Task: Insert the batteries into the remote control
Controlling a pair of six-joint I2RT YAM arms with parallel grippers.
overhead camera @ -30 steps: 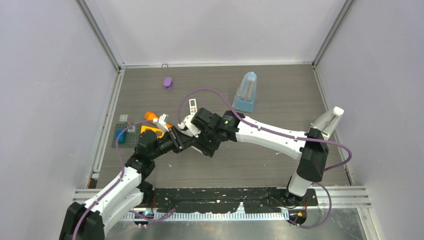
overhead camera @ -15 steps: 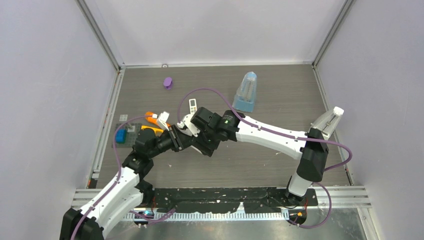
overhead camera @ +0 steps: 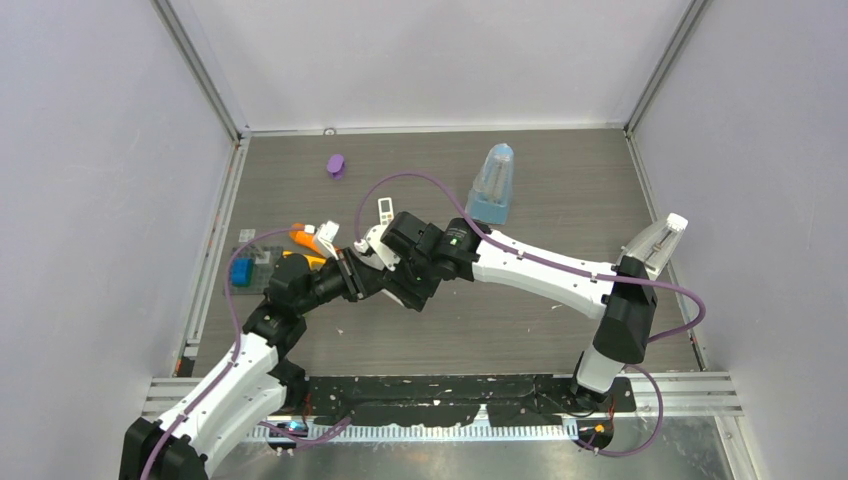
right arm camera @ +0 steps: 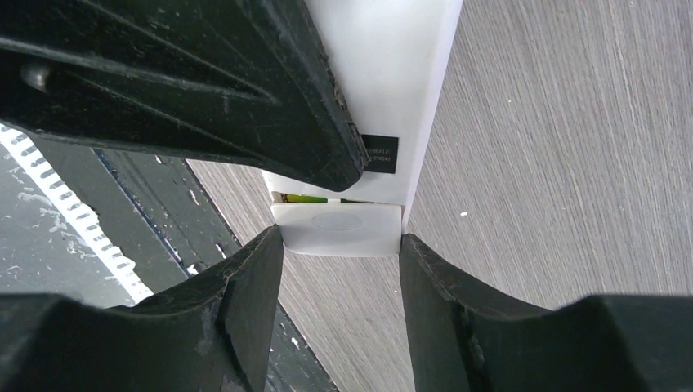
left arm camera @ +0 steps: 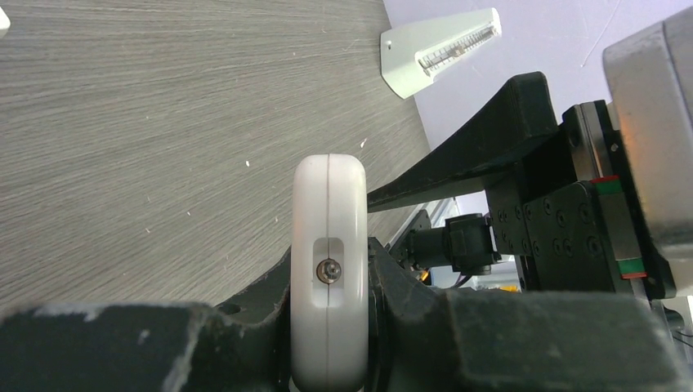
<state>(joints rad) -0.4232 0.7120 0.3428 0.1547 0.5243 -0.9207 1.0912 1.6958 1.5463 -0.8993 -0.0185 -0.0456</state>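
Right wrist view: right gripper (right arm camera: 339,245) pinches the end of the remote (right arm camera: 384,82), left gripper (left arm camera: 328,318) clamps its body.

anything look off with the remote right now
The battery cover isn't seated: in the right wrist view, a gap between it and the remote shows a green battery inside. The right fingers grip the cover by its sides. Nothing looks spilled or damaged.
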